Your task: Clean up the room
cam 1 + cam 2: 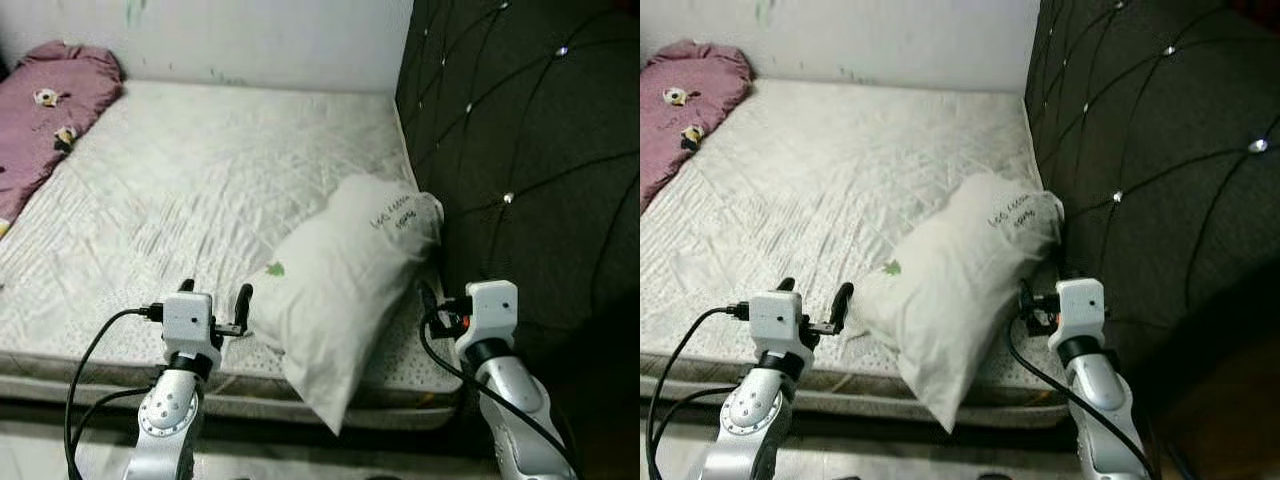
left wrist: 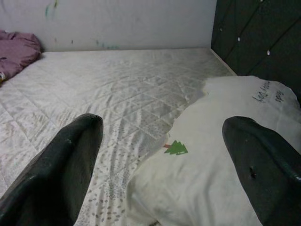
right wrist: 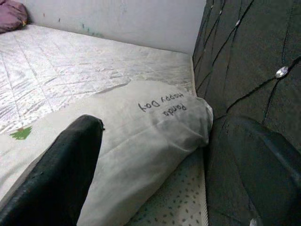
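Basically, your left gripper (image 1: 214,296) and right gripper (image 3: 155,155) flank the white rumpled fabric pillow (image 1: 345,285) overhanging the quilted mattress (image 1: 190,180); both jaws released, presumably for a two-sided lift.

Soft white cloth on the pillow (image 1: 340,290), matt and lightly creased, printed with a small green tree (image 2: 176,148) and dark lettering (image 3: 162,104). Quilted pale fabric across the mattress (image 1: 200,190), stitched in diamonds, finely speckled along the near edge. Dark tufted upholstery on the headboard (image 1: 530,150) at the right, matt, pinned with shiny studs (image 1: 508,198). Crumpled mauve cloth in the blanket (image 1: 45,110) at the far left. Painted plaster on the wall (image 1: 250,35), flat and faintly smudged. Matt black, slightly grainy plastic or rubber on the left end effector (image 1: 214,294) and right end effector (image 3: 183,165); brushed silver metal on both arms, glossy black cables alongside.
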Available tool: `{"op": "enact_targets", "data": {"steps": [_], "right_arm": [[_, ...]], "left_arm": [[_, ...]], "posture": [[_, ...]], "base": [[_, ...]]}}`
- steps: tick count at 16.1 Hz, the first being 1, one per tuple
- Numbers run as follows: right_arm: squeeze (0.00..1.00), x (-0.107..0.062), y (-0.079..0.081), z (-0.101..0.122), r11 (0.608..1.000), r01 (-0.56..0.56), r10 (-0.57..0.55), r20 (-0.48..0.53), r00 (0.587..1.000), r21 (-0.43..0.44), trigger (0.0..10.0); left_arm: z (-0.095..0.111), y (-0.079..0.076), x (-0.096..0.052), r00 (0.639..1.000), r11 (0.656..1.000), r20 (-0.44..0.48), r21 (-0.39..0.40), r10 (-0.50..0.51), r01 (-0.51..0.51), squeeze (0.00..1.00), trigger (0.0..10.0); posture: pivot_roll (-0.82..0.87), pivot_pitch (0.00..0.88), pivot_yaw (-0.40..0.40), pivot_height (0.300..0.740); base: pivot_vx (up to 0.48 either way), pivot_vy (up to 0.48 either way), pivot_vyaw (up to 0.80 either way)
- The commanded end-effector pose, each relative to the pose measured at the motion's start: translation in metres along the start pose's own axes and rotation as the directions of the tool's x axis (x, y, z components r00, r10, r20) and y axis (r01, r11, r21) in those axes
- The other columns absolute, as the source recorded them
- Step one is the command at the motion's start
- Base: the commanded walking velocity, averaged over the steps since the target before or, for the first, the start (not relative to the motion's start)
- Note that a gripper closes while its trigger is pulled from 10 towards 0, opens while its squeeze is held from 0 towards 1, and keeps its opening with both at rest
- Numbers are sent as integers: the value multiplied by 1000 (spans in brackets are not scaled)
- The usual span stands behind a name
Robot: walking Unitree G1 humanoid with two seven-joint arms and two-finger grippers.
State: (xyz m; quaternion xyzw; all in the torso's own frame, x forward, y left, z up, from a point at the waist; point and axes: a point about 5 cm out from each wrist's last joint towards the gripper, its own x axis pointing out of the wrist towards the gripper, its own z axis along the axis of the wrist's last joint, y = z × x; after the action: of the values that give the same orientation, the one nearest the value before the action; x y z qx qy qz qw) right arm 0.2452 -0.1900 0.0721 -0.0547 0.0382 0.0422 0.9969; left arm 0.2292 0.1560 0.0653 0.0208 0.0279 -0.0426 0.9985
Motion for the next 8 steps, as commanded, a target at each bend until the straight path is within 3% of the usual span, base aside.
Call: {"op": "enact_targets", "data": {"steps": [1, 5, 8], "right_arm": [[0, 0, -1, 1, 1000, 5, -5, -5, 1000, -8, 10000], [0, -1, 0, 0, 1000, -4, 4, -6, 1000, -1, 10000], [0, -1, 0, -1, 1000, -11, 11, -18, 1000, 12, 10000]], "left_arm": [[2, 0, 0, 1000, 1000, 8, 4, -13, 13, 0, 10000], [1, 0, -1, 1000, 1000, 2, 4, -10, 10, 0, 10000], [1, 0, -2, 1000, 1000, -5, 0, 0, 0, 0, 10000]], "posture": [[-38, 0, 1, 740], [-38, 0, -1, 740], [-35, 0, -2, 740]], "base": [[0, 0, 0], [0, 0, 0], [0, 0, -800]]}}
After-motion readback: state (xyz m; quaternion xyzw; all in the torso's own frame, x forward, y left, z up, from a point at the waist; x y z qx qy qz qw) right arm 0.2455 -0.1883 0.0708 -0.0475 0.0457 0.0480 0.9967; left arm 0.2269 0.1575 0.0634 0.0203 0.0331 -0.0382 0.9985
